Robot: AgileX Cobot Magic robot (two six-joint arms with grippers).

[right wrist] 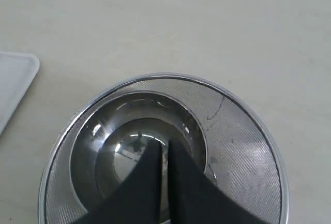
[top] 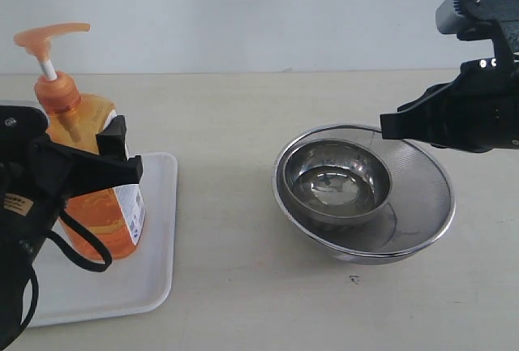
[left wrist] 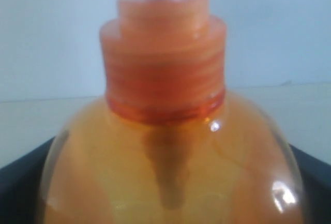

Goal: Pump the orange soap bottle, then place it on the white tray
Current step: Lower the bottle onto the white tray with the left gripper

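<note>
Exterior view: the tall, rectangular, translucent plastic orange soap bottle is seen upright on the flat, shallow, round-cornered white tray at the left of the beige tabletop; its orange pump head is carried on a white stem, and a white-and-red label is worn on the side turned towards the bowls. The black left gripper is clamped around the bottle's body, with one finger laid across the front and one behind. Over on the right, a small round steel bowl is nested inside a larger round steel mesh strainer; the black right gripper is held high above the small bowl, well apart from the bottle.

Left wrist view: the frame is pretty much filled by the bottle's rounded shoulder and ribbed orange collar; the dip tube can be made out through the plastic; black fingers are glimpsed at both sides of the bottle, set right against it, so the bottle is pinched between them.

Right wrist view: the right gripper's two dark fingers are pressed together with only a hairline gap between them; they are hung over the small steel bowl inside the mesh strainer; a corner of the white tray is caught at the frame's edge, apart from the strainer.
</note>
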